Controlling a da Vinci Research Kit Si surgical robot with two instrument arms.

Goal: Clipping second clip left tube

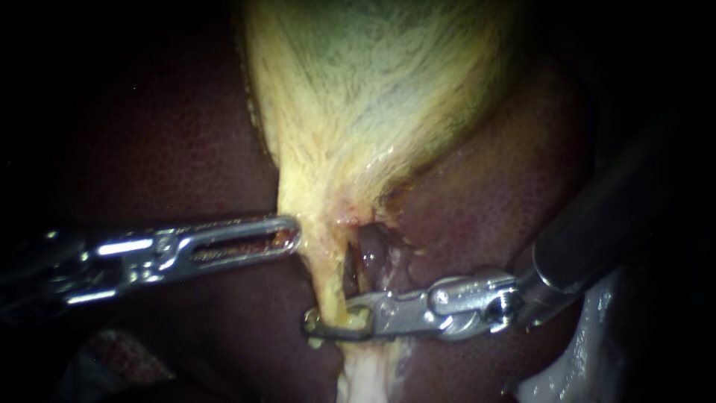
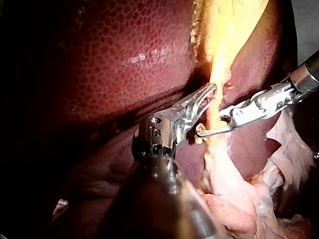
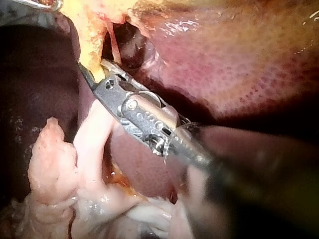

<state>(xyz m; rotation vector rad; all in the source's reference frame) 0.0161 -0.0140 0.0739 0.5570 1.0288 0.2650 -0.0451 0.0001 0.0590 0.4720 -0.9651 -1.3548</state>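
Dark red liver (image 1: 485,209) fills the background, with the pale yellow gallbladder (image 1: 373,89) lying on it and narrowing down to a thin yellow strand, the left tube (image 1: 327,272).

My right instrument (image 1: 328,325) has its hooked jaws set around this tube. One jaw passes on each side of it, and the tips reach just beyond its far edge. The jaws stand a little apart, the tube fills the space between them, and both appear to touch it. The right wrist view shows the same hold, with the yellow strand running between the two jaws at their tips. A dark gap in the tissue lies just beside the tube, ahead of the upper jaw. Past the jaws the tube runs on into pale, whitish tissue (image 1: 365,380), which lies loose under and beside the shaft in the right wrist view.

My left instrument (image 1: 291,233) sits further up the same yellow band, just above the right instrument's jaws. Its slotted jaws are almost together. Their tips pinch the edge of the gallbladder where it narrows, and yellow-brown tissue shows through the slot. In the left wrist view, the right instrument's jaws hook around the strand just beside and below these tips.
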